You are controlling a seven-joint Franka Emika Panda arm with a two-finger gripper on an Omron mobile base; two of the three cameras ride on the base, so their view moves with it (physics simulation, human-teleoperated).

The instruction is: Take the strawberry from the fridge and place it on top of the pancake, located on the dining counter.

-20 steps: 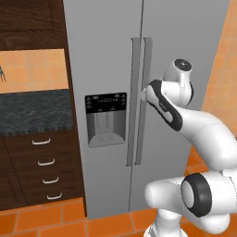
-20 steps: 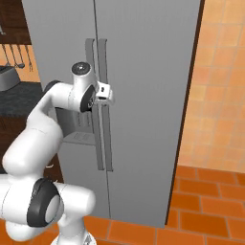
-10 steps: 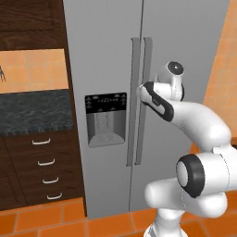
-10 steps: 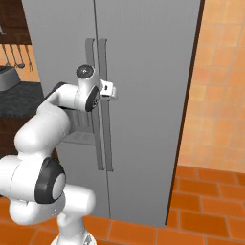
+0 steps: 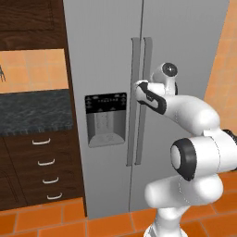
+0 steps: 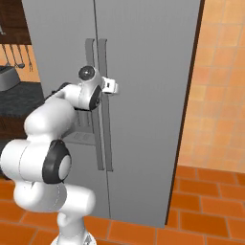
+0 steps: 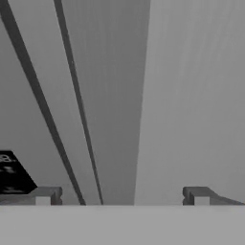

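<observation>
Where orange tiles meet dark cabinets, fridge (image 5: 106, 55) closed, gripper (image 7: 122, 196) fingers spread wide, grasping nothing.

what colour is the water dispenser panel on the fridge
Black, on the grey fridge; the dispenser panel shows best in the left base view.

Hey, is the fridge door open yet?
No, both doors of the fridge sit flush, with the handles side by side.

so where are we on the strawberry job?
Nothing done yet: the fridge doors are shut. In hand: the gripper, open, is in front of the right door's handle, gripping nothing. Left: open the door, take the strawberry, put it on the pancake.
</observation>
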